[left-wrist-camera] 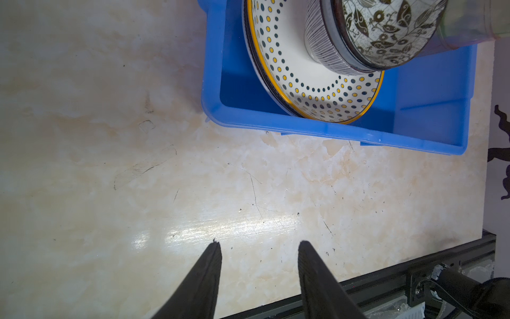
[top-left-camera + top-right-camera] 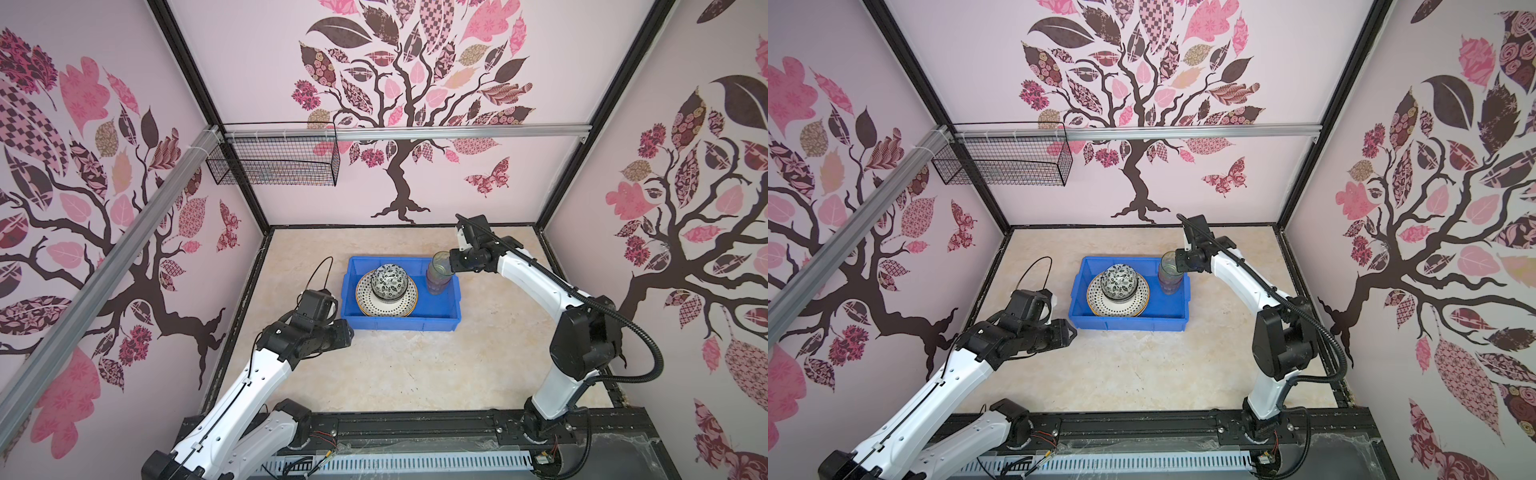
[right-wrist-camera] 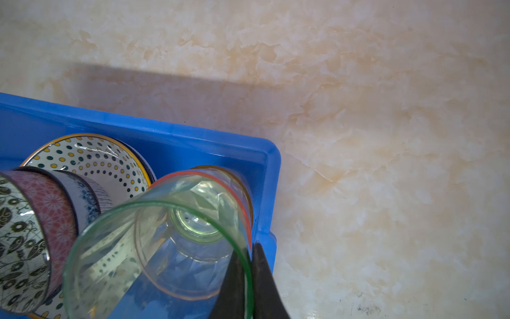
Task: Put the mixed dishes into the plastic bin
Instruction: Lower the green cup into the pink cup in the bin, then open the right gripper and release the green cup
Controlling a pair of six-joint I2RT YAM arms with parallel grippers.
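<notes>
Right gripper (image 3: 247, 250), pinching the top cup (image 3: 154, 248) at 3 o'clock in the bin (image 3: 193, 132), may tip the stack (image 2: 437, 284) on leaving; left gripper (image 1: 260, 243) is half spread, empty.

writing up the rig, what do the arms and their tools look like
Left arm and right arm: white shells, black joints. A ribbed black hose runs along the right; a thin black wire loops at the left wrist. Left tool and right tool have tapered black fingers.
</notes>
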